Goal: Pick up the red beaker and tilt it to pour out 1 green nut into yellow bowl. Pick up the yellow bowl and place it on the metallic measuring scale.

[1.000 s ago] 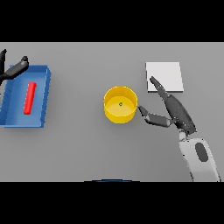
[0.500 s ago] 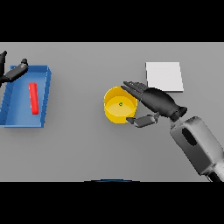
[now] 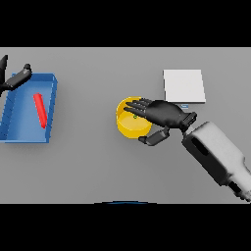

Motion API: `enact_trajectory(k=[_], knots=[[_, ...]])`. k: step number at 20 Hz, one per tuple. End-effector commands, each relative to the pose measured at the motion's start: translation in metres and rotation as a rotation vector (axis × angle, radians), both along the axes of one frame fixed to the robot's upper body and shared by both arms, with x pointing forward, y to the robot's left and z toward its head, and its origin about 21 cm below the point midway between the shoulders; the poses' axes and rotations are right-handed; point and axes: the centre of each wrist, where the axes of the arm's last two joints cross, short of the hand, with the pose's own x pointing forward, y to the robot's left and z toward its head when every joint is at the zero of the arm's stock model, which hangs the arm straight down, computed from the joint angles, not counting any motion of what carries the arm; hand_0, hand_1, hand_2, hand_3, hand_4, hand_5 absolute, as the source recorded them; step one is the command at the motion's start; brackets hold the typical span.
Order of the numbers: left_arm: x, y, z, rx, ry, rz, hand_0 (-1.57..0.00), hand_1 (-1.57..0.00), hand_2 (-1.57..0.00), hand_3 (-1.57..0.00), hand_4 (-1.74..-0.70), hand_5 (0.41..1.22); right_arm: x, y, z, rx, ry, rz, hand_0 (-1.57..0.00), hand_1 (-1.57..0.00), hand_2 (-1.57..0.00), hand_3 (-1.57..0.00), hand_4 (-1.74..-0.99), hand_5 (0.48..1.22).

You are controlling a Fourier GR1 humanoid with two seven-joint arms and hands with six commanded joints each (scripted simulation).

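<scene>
The right hand [image 3: 164, 113] reaches over the yellow bowl [image 3: 129, 123], its fingers spread and fairly straight across the bowl's far half while the thumb hangs lower, outside the wall; nothing is clamped yet, so the hand reads as apart. Just under the fingertips a small green nut [image 3: 135, 116] shows inside the bowl, so the pour looks done and the step in hand is gripping the bowl. To do it well, the fingers should drop inside the rim and the thumb press on the outer wall opposite them, pinching the wall squarely rather than nudging the bowl away across the bench [image 3: 98, 166]. Keeping the bowl level through the lift should stop the nut rolling out. The metallic measuring scale [image 3: 184, 86], a pale square plate, lies beyond and to the outer side of this hand, near it, so the carry is short. The left hand [image 3: 17, 78] is idle, with fingers loosely apart, just beyond the blue tray [image 3: 49, 115] that holds the red beaker [image 3: 39, 109].
</scene>
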Motion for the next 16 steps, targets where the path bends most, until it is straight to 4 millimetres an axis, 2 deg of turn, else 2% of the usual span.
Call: enact_trajectory(k=[1,4,8,9,16], knots=[[-0.001,0.001,0.001,-0.007,0.0,-0.002,0.0,0.0,0.0,0.0,-0.79,0.728,0.0,0.003,-0.005,-0.01,0.008,0.015,0.0,0.0,0.0,0.0,-1.224,0.653],[0.001,-0.002,-0.001,-0.013,0.001,-0.005,0.0,0.0,0.0,0.0,-0.8,0.727,0.007,0.009,-0.005,-0.056,0.016,0.024,0.0,0.0,0.0,0.0,-1.242,0.664],[0.0,0.003,-0.001,-0.009,-0.002,-0.002,0.0,0.0,0.0,0.0,-0.8,0.723,0.009,0.012,-0.02,-0.106,0.051,0.038,0.0,0.0,0.0,0.0,-1.265,0.68],[0.001,0.001,-0.001,-0.015,-0.002,0.001,0.0,0.0,0.0,0.0,-0.8,0.723,0.011,0.016,-0.018,-0.119,0.048,0.036,0.0,0.0,0.0,0.0,-1.273,0.687],[0.0,-0.003,-0.001,-0.01,-0.009,-0.008,0.0,0.0,0.0,0.0,-0.79,0.728,0.016,0.015,-0.032,-0.13,0.08,0.074,0.0,0.0,-0.01,-0.03,-1.286,0.712]])
